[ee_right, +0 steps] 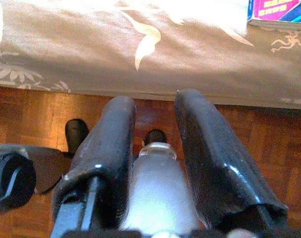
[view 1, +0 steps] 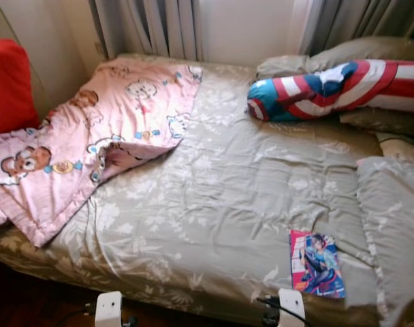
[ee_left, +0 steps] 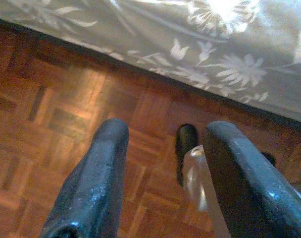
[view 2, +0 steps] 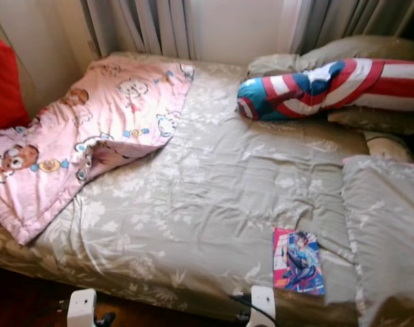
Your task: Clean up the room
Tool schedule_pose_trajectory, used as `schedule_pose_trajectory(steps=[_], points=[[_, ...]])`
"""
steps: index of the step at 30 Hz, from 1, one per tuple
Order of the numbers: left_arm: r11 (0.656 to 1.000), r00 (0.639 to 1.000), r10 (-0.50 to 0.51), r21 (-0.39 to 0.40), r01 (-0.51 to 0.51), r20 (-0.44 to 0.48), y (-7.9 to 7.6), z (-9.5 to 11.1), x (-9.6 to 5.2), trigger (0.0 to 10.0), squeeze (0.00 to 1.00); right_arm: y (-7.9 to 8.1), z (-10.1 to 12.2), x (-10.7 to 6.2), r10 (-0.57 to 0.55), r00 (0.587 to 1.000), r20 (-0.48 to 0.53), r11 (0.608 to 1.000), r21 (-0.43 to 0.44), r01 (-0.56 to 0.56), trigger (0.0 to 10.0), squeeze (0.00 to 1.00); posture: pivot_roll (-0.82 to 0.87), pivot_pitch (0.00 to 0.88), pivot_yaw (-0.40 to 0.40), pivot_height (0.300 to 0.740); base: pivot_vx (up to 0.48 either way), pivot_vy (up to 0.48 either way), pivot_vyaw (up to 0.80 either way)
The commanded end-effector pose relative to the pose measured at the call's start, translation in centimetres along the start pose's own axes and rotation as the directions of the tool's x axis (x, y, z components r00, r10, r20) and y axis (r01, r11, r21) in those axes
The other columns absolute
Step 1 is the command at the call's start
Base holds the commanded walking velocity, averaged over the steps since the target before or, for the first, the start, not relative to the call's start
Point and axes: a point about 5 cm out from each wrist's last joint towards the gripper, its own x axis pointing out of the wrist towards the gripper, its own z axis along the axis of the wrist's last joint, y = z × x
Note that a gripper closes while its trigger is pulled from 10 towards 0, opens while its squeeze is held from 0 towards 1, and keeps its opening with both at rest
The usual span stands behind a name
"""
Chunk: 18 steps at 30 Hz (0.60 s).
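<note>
A bed with a grey-beige floral duvet [view 1: 214,197] lies before me. A rumpled pink cartoon blanket [view 1: 91,136] is spread over its left side, one corner folded back. A colourful comic book [view 1: 317,264] lies flat near the front right edge, and its corner [ee_right: 279,10] shows in the right wrist view. A red, white and blue striped bolster [view 1: 329,88] rests at the head. Both arms hang low in front of the bed edge. My left gripper [ee_left: 165,131] is open over the floor. My right gripper [ee_right: 155,101] is open, pointing at the bed edge just below the book.
Grey pillows [view 1: 391,218] are piled along the right side of the bed. A red cushion [view 1: 9,82] stands at the far left against the wall. Curtains [view 1: 146,27] hang behind the bed. Parquet floor [ee_left: 66,114] runs under the overhanging duvet.
</note>
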Motion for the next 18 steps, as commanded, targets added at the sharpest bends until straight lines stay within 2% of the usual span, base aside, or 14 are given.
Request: schedule_pose_trajectory(steps=[1, 18], points=[[1.0, 0.999, 0.013, 0.01, -0.012, -0.041, 0.44, -0.98, -0.26, 10.0, 0.0, -0.48, -1.11, -0.26, -0.012, 0.999, -0.029, 1.0, 0.009, 0.012, 10.0, 0.0, 0.04, 0.11, -0.004, 0.74, 0.0, 0.266, 0.0], [1.0, 0.999, 0.009, 0.01, -0.009, -0.04, 0.31, -0.84, -0.2, 10.0, 0.0, -0.74, -1.13, -0.28, -0.014, 0.999, -0.029, 1.0, 0.012, 0.014, 10.0, 0.0, 0.04, 0.105, -0.005, 0.74, 0.0, 0.264, 0.0]])
